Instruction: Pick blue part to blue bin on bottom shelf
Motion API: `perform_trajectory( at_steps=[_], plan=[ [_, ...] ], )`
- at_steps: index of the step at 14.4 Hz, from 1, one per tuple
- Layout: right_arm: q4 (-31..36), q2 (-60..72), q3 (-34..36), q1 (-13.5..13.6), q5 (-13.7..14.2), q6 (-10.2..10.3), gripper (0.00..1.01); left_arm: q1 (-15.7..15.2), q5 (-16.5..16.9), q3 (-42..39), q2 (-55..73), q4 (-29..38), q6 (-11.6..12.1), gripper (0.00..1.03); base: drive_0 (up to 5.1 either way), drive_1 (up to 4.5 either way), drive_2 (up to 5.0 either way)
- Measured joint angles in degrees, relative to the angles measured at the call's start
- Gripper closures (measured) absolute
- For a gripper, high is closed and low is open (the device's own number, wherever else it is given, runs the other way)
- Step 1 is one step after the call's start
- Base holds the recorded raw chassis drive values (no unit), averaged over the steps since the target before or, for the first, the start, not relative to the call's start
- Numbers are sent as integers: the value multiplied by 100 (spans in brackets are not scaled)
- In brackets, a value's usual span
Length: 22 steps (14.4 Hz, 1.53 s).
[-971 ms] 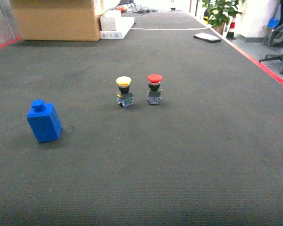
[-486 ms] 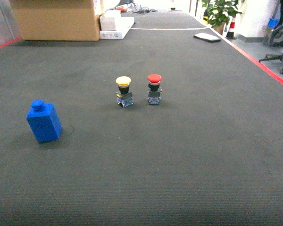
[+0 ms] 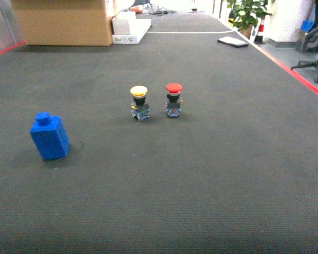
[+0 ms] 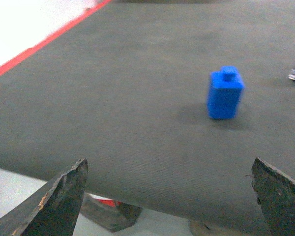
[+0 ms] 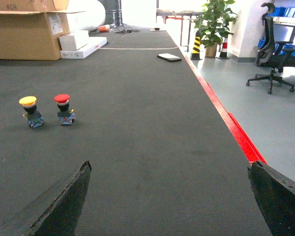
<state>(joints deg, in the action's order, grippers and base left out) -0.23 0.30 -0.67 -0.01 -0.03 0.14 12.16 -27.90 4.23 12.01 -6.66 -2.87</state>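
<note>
The blue part [image 3: 49,137] is a small blue block with a round knob on top, standing on the dark mat at the left of the head view. The left wrist view has the blue part [image 4: 225,93] upright, well ahead and to the right. My left gripper [image 4: 169,169] is open near the mat's near edge, nothing between its fingers. My right gripper [image 5: 169,169] is open over bare mat, far from the part. Neither gripper appears in the head view. The blue bin and the bottom shelf are out of view.
A yellow push-button [image 3: 139,102] and a red push-button [image 3: 173,99] stand side by side mid-mat. A cardboard box [image 3: 63,21] and white boxes [image 3: 130,29] sit at the far end. Red tape [image 5: 238,135] edges the mat on the right; an office chair [image 5: 274,46] stands beyond.
</note>
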Motion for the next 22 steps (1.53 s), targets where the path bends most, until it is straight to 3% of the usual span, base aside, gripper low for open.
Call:
perform_trajectory(
  at_steps=[1,2,3,4,5,6,8,14,22],
  plan=[
    [-4,0,0,-4,9,0,3,70,-627,-2,308,413,-28,5,0,0,0],
    [-9,0,0,2,4,2,3,212,-745,96,769,992,-52,5,0,0,0],
    [-2,0,0,0,2,0,3,260,-505,214,1508,1655,-85,5,0,0,0],
    [-7,0,0,0,2,0,3,107,-162,339,2404,2422,-157,5,0,0,0],
    [-7,0,0,0,2,0,3,-339,525,951,4653,4207,-345,5,0,0,0],
    [-4,0,0,0,2,0,3,-402,726,1268,5434,4601,-455,5,0,0,0],
    [-4,0,0,0,2,0,3,-411,903,1759,6505,4830,-577,5,0,0,0],
    [-7,0,0,0,2,0,3,-387,1099,2892,8830,5213,-625,5,0,0,0],
    [-4,0,0,0,2,0,3,-566,1189,3998,10528,5327,-570,5,0,0,0]
  ],
)
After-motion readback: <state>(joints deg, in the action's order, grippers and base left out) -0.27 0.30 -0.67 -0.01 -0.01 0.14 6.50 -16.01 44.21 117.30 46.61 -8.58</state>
